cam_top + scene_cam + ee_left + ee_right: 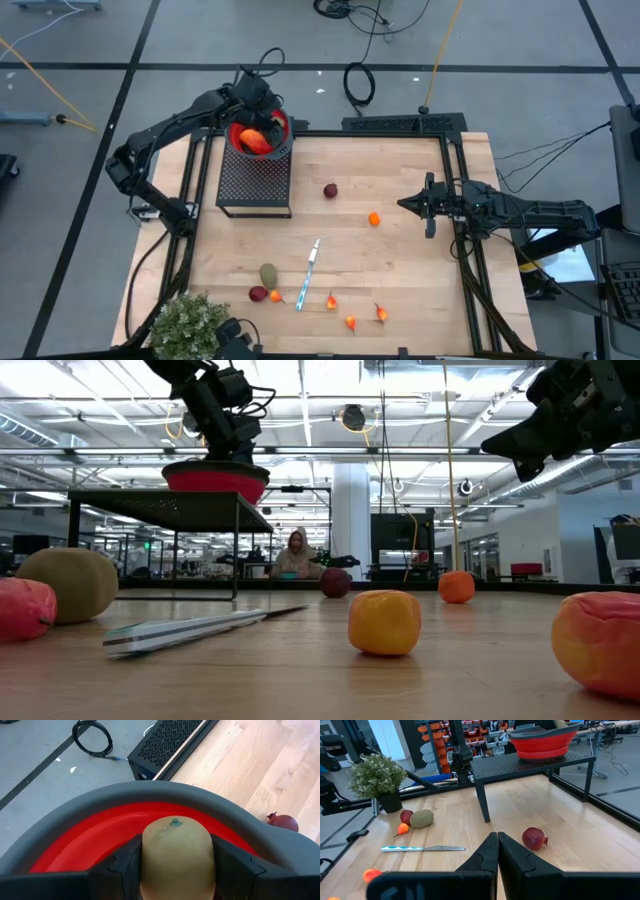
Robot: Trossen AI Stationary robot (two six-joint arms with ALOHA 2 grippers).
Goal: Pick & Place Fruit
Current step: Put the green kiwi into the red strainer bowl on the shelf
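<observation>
So the left gripper (258, 122) is parked over the red bowl (278, 128) on the black mesh stand (254, 180) at the far left of the table (400, 250), and an olive-brown oval fruit (177, 852) is pinched between its fingers (122, 865) right above the bowl. An orange-red fruit (252, 140) is already seen inside. The right gripper (418, 204) is held up off the table on the right, fingers pressed together with nothing between them. A dark-red ball (330, 190) and an orange ball (374, 218) are left mid-table. Near the front, an olive oval (268, 274), a red fruit (258, 294) and small orange bits (351, 322) are scattered around a knife (308, 273), beside the potted plant (188, 325).
</observation>
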